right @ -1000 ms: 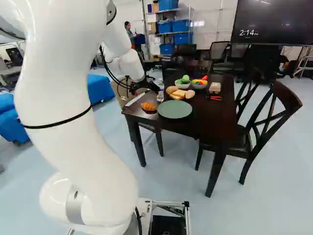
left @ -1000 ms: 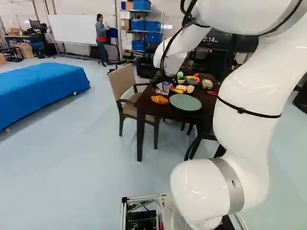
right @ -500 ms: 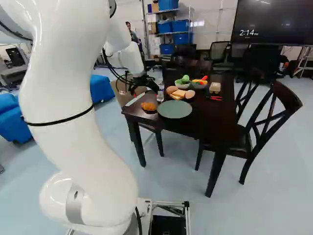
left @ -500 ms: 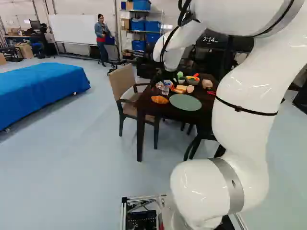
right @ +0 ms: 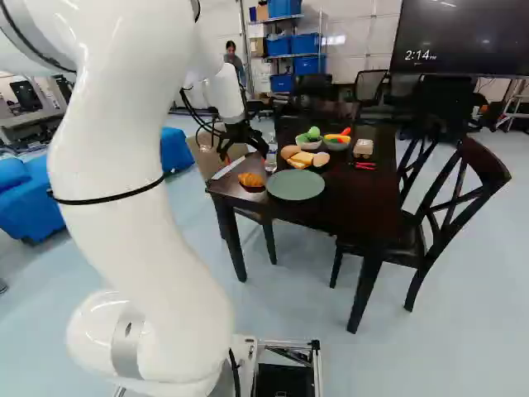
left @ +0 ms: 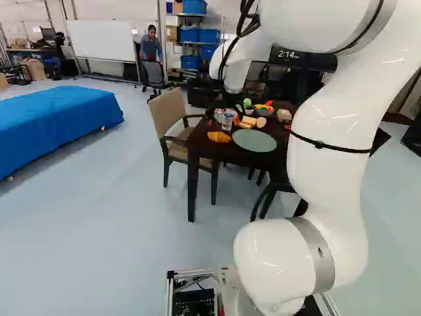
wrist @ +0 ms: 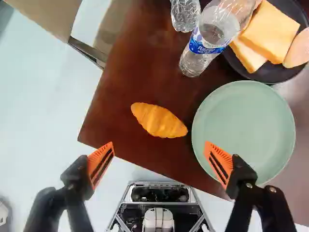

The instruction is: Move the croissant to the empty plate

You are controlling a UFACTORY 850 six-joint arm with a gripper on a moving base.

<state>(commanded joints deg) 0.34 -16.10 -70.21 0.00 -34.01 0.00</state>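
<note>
Dark worktop (wrist: 116,113) still carries your croissant (wrist: 159,121), lying just beside the empty green plate (wrist: 246,128). Your arm (right: 140,207) has just swung its end effector (wrist: 159,146) to point more steeply down; it stands wide open, holding nothing, croissant ahead of its gap, so you seem nearly ready to descend.

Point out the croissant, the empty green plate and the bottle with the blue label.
Croissant (wrist: 159,121): wrist view, middle of its body.
Green plate (wrist: 244,130): wrist view, bare middle.
Bottle (wrist: 206,44): wrist view, on its blue label.
</note>
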